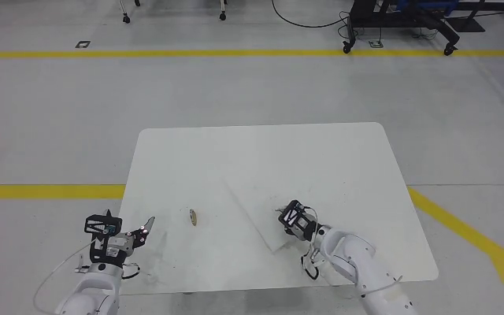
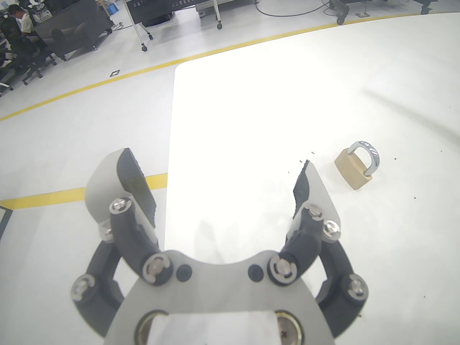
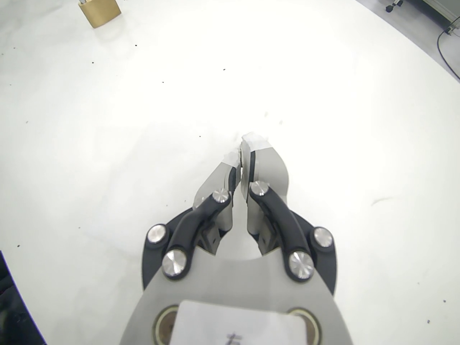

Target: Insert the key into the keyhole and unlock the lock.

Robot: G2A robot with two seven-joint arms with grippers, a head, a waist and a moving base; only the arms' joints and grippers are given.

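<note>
A small brass padlock [image 1: 193,216] with a silver shackle lies on the white table [image 1: 315,157], near its front left. In the left wrist view the padlock [image 2: 355,168] rests just beside one fingertip of my left gripper [image 2: 215,159], which is open and holds nothing. That gripper [image 1: 144,229] hovers at the table's front left corner. My right gripper [image 3: 240,147] is shut low over the table's middle front, with a thin metal edge, apparently the key [image 3: 245,177], pinched between its pads. The padlock [image 3: 97,5] lies well ahead of it. From above, the right gripper [image 1: 288,214] is right of the padlock.
Yellow floor lines run around the table. Wheeled carts and racks stand far behind it. A few dark specks dot the tabletop.
</note>
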